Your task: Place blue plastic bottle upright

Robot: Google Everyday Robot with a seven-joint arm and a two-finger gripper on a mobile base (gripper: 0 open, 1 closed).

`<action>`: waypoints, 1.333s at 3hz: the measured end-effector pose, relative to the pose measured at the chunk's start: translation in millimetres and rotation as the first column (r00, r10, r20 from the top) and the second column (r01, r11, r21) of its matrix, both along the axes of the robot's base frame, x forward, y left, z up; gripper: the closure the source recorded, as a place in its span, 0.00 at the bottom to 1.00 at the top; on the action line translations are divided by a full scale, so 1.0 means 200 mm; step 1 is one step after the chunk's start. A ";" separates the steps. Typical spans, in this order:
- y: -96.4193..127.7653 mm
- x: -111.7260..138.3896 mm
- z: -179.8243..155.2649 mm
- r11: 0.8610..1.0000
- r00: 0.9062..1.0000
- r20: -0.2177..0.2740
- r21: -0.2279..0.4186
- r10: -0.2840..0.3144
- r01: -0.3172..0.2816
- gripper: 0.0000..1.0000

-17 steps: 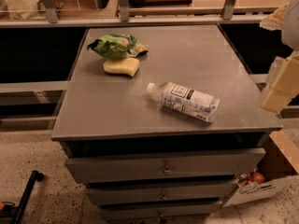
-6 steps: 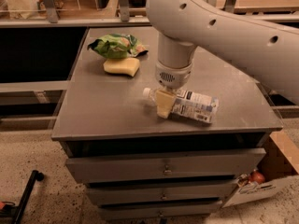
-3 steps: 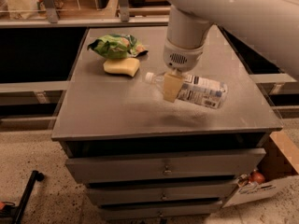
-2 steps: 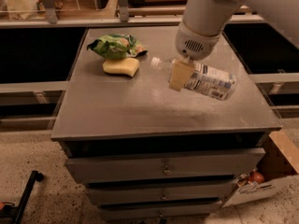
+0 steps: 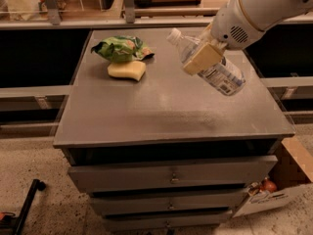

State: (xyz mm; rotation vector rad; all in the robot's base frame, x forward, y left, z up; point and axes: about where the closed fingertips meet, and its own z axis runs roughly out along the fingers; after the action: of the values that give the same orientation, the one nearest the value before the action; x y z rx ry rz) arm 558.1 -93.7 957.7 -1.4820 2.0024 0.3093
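The blue plastic bottle [image 5: 215, 68] is a clear bottle with a white cap and a pale label. It hangs in the air above the right part of the grey cabinet top [image 5: 161, 109], tilted, cap pointing up and to the left. My gripper [image 5: 201, 57] is shut on the bottle's upper body, one tan finger [image 5: 202, 58] across its front. The white arm reaches in from the upper right.
A green snack bag [image 5: 120, 49] and a yellow sponge [image 5: 127, 70] lie at the back left of the top. Drawers sit below the top. A cardboard box [image 5: 283, 185] stands on the floor at the right. Shelving runs behind.
My gripper came down onto the lying bottle, closed on it, and lifted it up and to the right. The bottle has tilted, cap end rising.
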 end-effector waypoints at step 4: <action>-0.01 -0.05 0.14 0.662 0.992 0.054 0.740 0.117 -0.118 1.00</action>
State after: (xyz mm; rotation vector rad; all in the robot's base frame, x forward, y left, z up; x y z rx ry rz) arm 547.6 -96.2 984.9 -1.0491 1.4657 1.0485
